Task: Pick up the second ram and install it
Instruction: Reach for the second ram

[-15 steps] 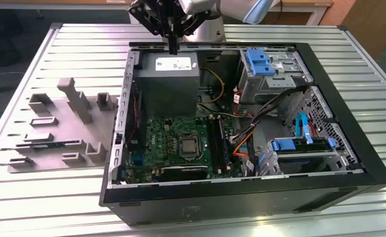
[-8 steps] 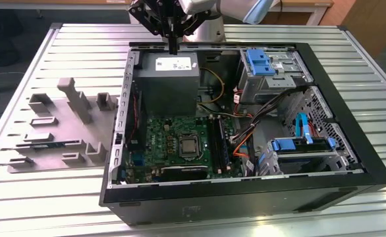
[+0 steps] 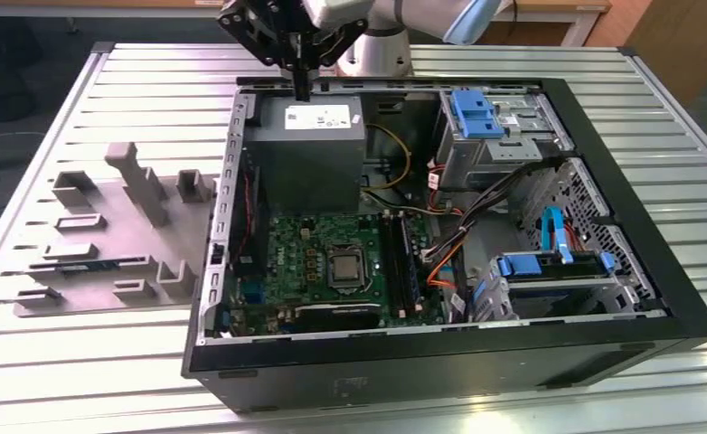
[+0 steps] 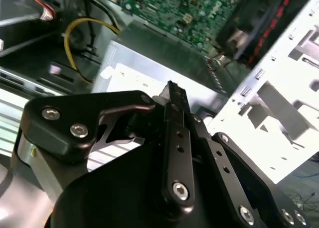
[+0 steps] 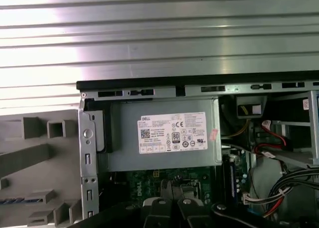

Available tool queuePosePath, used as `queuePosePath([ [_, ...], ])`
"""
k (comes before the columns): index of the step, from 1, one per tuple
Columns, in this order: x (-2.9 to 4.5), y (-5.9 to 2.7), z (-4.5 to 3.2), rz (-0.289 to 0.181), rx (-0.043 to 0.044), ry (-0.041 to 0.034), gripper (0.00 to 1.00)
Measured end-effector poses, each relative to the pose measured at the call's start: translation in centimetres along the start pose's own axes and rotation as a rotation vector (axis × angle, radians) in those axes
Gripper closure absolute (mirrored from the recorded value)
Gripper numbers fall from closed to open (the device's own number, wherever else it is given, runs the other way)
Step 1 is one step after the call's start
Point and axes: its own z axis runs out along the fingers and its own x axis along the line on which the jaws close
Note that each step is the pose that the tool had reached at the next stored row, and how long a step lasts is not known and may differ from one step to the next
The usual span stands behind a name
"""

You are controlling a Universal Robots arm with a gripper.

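Exterior view is showing the tool clenched on nothing, hovering over the computer case's far edge. The second ram is lying in the grey holder on the desk, left of the case and well apart from the tool. A square mid-stick grip and a straight lift would probably be serving best.

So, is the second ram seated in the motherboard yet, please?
Not yet, it is out: the second ram lies in the gray holder outside the case, while the gripper hangs above the power supply.
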Motion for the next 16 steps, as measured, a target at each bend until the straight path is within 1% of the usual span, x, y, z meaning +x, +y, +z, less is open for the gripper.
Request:
queuePosePath([
  [16, 7.30, -0.59, 0.68, 0.000, -0.0005, -0.0046, 0.89],
])
